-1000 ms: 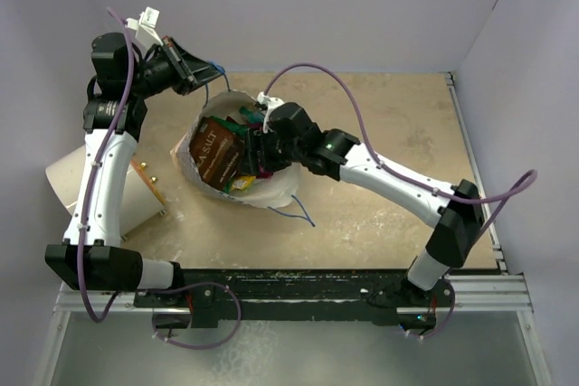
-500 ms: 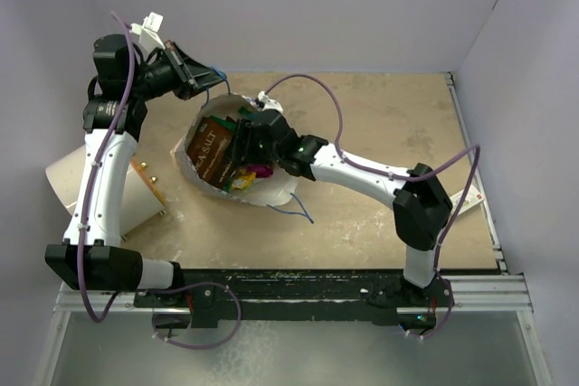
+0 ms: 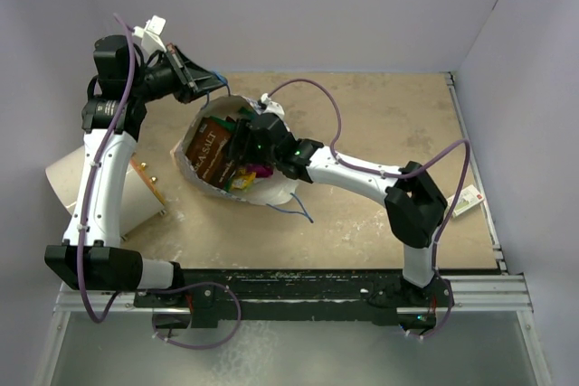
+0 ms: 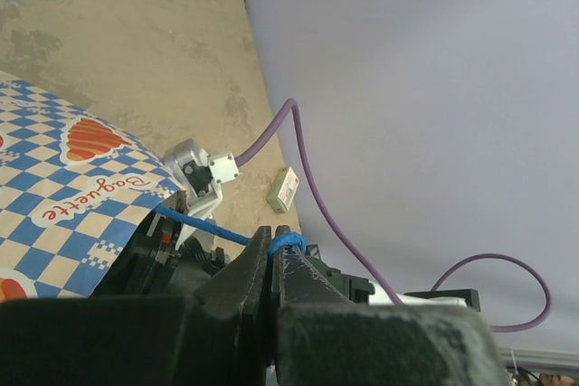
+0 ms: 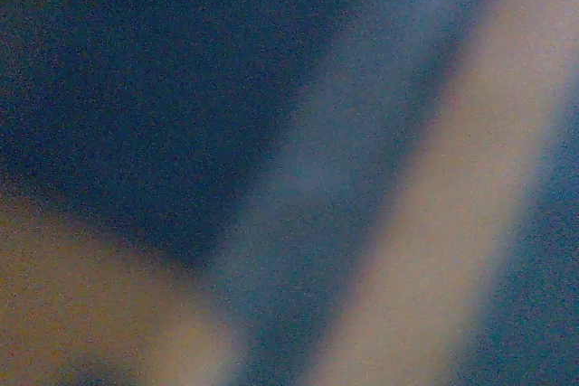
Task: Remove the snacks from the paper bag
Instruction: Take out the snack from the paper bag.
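Now the right claw (image 3: 244,145) sits deeper in the bag (image 3: 277,192), snacks (image 3: 241,181) crowding its near-left side, grip hidden, while the left claw (image 4: 274,258) pinches the handle (image 4: 204,225).

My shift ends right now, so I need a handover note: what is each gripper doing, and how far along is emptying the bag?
Left gripper: shut on the blue cord handle of the white blue-checked paper bag.
Right gripper: in the bag's mouth; open or shut unclear, wrist view blurred.
Snacks: large brown packet and small colourful foil packets lie inside the bag.
Done: one small packet is out.
Left: the snacks still in the bag.
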Available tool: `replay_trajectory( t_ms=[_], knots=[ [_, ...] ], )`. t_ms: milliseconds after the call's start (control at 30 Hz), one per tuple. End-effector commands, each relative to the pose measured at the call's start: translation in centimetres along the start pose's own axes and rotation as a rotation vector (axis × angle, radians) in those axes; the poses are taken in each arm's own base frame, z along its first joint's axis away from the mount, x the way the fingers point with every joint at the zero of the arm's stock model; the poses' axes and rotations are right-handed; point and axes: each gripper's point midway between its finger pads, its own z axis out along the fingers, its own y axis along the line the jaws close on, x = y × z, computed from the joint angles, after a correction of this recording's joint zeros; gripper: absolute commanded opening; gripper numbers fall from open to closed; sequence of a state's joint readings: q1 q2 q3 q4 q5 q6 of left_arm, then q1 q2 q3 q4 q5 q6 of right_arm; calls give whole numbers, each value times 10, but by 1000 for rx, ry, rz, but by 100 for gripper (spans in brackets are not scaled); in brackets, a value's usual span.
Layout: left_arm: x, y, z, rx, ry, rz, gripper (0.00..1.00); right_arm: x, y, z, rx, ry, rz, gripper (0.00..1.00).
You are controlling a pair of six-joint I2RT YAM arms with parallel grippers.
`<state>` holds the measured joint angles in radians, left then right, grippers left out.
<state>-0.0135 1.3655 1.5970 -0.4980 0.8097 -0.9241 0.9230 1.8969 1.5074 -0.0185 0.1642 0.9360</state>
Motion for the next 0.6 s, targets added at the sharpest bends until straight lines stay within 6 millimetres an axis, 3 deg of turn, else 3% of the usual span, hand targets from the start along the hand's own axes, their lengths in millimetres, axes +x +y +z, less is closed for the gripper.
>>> replay_trajectory(
  t_ms=[0, 167, 267, 433, 500, 567],
  knots=[
    [3, -43, -17, 105, 6, 78, 0, -19, 33, 4, -126, -83, 77, 77],
    [7, -44, -21, 96, 20, 83, 0, -25, 44, 14, -159, -106, 107, 69],
    [8, -42, -20, 90, 24, 74, 0, -23, 38, 20, -117, -102, 105, 59],
    [7, -46, -24, 86, 5, 83, 0, -25, 42, 13, -129, -97, 100, 10],
    [7, -43, -26, 68, -11, 80, 0, -34, 52, 0, -165, -111, 78, 1],
    [9, -39, -27, 55, -19, 67, 0, -42, 64, -17, -201, -109, 66, 0]
  ],
)
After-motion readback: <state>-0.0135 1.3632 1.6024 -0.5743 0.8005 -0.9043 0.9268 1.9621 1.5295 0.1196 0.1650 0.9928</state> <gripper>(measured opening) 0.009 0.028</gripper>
